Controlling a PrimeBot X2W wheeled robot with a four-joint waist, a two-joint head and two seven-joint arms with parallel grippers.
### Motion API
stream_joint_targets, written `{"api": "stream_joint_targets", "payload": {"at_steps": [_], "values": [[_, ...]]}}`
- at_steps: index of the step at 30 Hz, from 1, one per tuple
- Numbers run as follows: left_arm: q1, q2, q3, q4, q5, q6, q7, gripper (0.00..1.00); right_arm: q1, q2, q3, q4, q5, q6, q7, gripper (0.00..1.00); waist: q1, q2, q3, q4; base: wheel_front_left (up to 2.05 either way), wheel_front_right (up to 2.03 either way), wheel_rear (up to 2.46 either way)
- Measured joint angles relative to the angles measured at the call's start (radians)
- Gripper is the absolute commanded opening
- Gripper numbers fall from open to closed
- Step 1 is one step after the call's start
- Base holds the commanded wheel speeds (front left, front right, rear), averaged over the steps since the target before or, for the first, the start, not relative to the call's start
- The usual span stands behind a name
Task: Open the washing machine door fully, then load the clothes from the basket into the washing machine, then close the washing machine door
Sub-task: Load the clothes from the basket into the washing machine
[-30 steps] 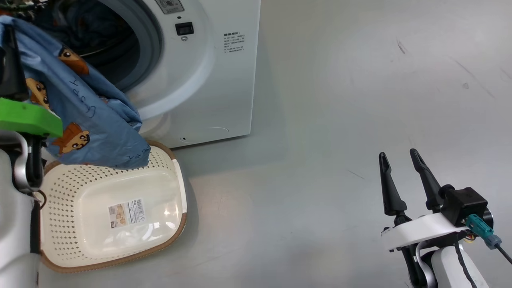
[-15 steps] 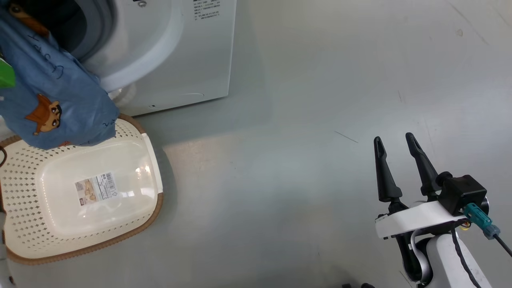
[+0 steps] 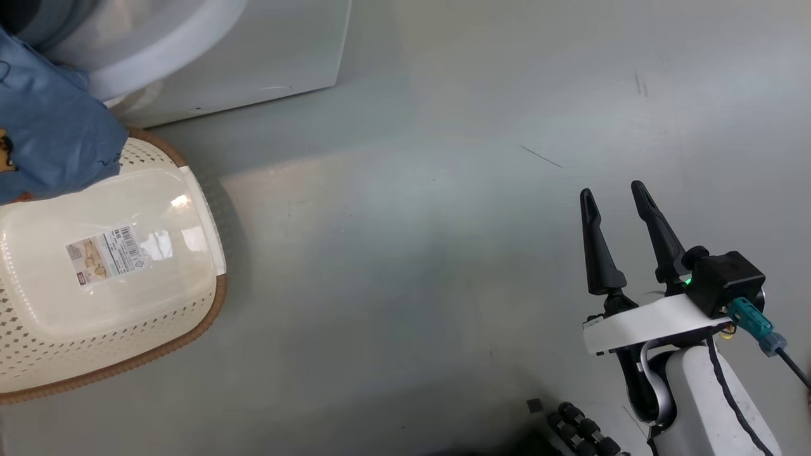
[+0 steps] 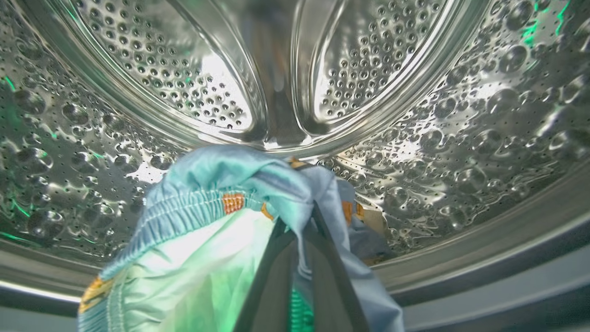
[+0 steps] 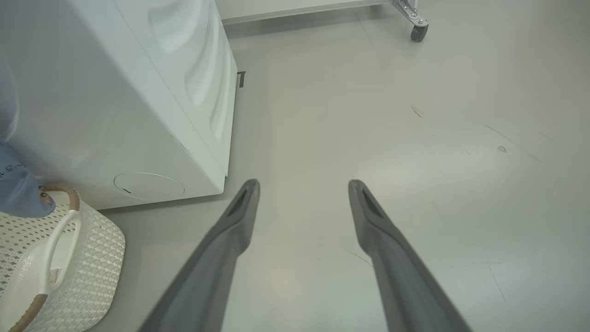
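My left gripper (image 4: 309, 221) is inside the steel drum (image 4: 415, 115) of the washing machine (image 3: 253, 57), shut on the blue clothes (image 4: 221, 193), which drape over its fingers. In the head view the rest of the blue clothes (image 3: 51, 139) hang from the machine's opening over the far rim of the cream basket (image 3: 158, 345), whose labelled bottom is bare. My right gripper (image 3: 611, 190) stands open and holds nothing above the floor, far to the right. In its wrist view the right gripper (image 5: 304, 184) points past the washing machine (image 5: 115, 92), the basket (image 5: 87, 258) and the clothes (image 5: 18, 189). The washing machine door is out of view.
Grey floor (image 3: 412, 253) stretches between the basket and my right arm. Dark ribbed parts (image 3: 580, 430) sit at the bottom edge of the head view. A caster wheel (image 5: 418, 31) of a white frame stands beyond the machine.
The head camera has moved, so the machine and basket have slid up and to the left in its picture. The left gripper stays shut on the clothes and the right one stays open.
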Motion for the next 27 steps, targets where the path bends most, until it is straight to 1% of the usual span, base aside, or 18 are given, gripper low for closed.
{"api": "stream_joint_targets", "payload": {"at_steps": [4, 7, 13, 17, 20, 23, 27], "values": [[-0.071, 0.017, -0.006, 0.034, 0.004, 0.001, 0.044, 0.00, -0.029, 0.003, 0.016, 0.001, 0.001, -0.004, 0.000, 1.00, 0.0000, 0.0000, 0.045, -0.005, 0.00, 0.00, 0.00], [-0.115, 0.034, -0.008, 0.043, 0.013, 0.006, 0.046, 0.00, -0.046, 0.007, 0.020, 0.000, 0.001, -0.004, 0.000, 1.00, 0.0000, 0.0000, 0.067, -0.007, 0.00, 0.00, 0.00], [-0.168, 0.042, -0.023, 0.058, 0.034, 0.006, 0.037, 0.00, -0.053, 0.007, 0.023, 0.002, 0.009, -0.005, 0.000, 1.00, -0.0001, 0.0000, 0.100, -0.012, 0.00, 0.00, 0.00], [-0.228, 0.062, -0.023, 0.027, 0.065, 0.008, -0.060, 0.00, -0.055, 0.009, 0.029, 0.004, 0.010, -0.005, 0.000, 1.00, -0.0001, 0.0000, 0.112, -0.016, 0.00, 0.00, 0.00], [-0.294, 0.089, -0.031, -0.013, 0.097, 0.009, -0.128, 0.00, -0.067, 0.010, 0.041, 0.004, 0.010, -0.005, 0.000, 1.00, -0.0001, 0.0000, 0.119, -0.022, 0.00, 0.00, 0.00], [-0.313, 0.091, -0.044, -0.014, 0.119, 0.009, -0.191, 0.00, -0.084, 0.011, 0.040, 0.003, 0.010, -0.005, 0.000, 1.00, -0.0001, 0.0000, 0.123, -0.029, 0.00, 0.00, 0.00], [-0.315, 0.090, -0.072, 0.013, 0.125, 0.009, -0.225, 0.00, -0.086, 0.011, 0.039, 0.003, 0.010, -0.012, 0.000, 1.00, -0.0001, 0.0000, 0.122, -0.036, 0.00, 0.00, 0.00]]}}
